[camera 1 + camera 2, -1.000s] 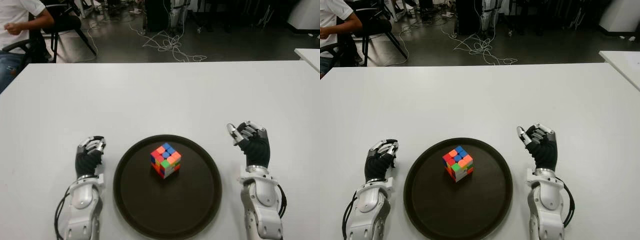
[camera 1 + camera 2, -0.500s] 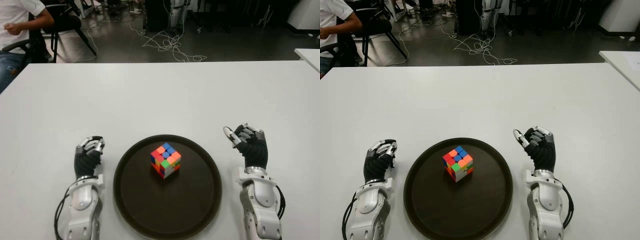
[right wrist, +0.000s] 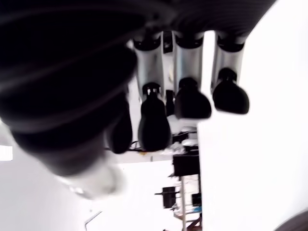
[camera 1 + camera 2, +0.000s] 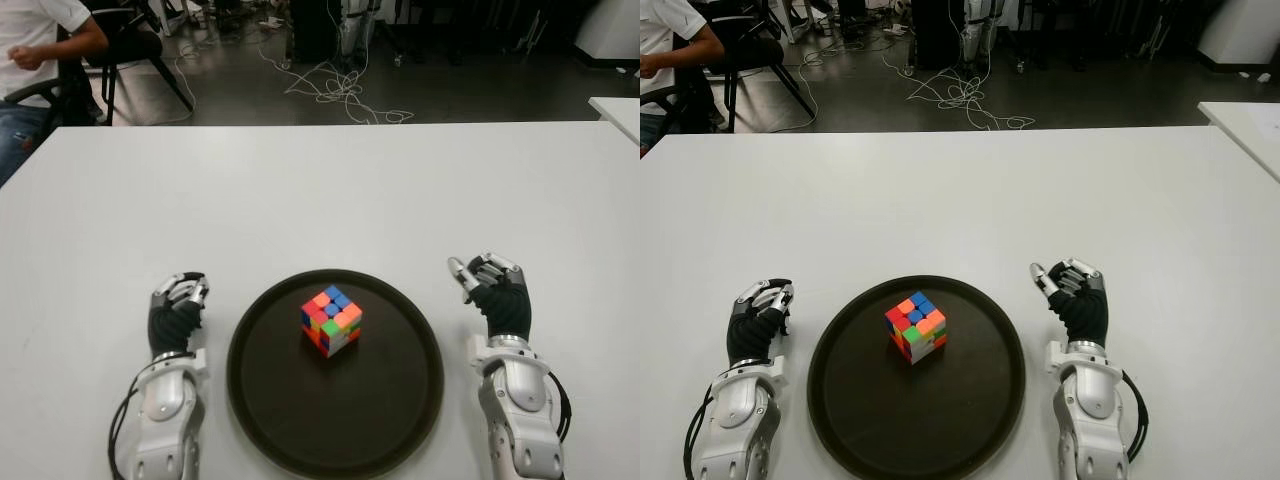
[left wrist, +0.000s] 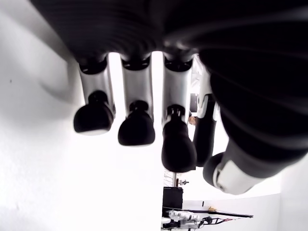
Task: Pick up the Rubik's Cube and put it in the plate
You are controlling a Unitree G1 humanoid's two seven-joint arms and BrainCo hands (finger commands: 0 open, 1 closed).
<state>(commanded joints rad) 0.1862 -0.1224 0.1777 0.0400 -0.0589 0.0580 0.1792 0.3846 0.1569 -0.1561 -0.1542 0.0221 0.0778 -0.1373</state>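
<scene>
The cube [image 4: 331, 321] sits in the middle of the plate [image 4: 400, 420], between both hands. The right hand [image 4: 492, 293] and the left hand [image 4: 177, 311] flank the plate, fingers loosely curled, holding nothing.

Robotics lab/workshop, loose cables [image 4: 335, 85] on dark floor, equipment racks [image 4: 320, 28], white worktable [image 4: 300, 190]

My left hand [image 4: 178, 310] and right hand [image 4: 494, 293] sit low and well apart, forearms parallel, fingers [image 5: 137, 126] loosely curled, both holding nothing.
</scene>
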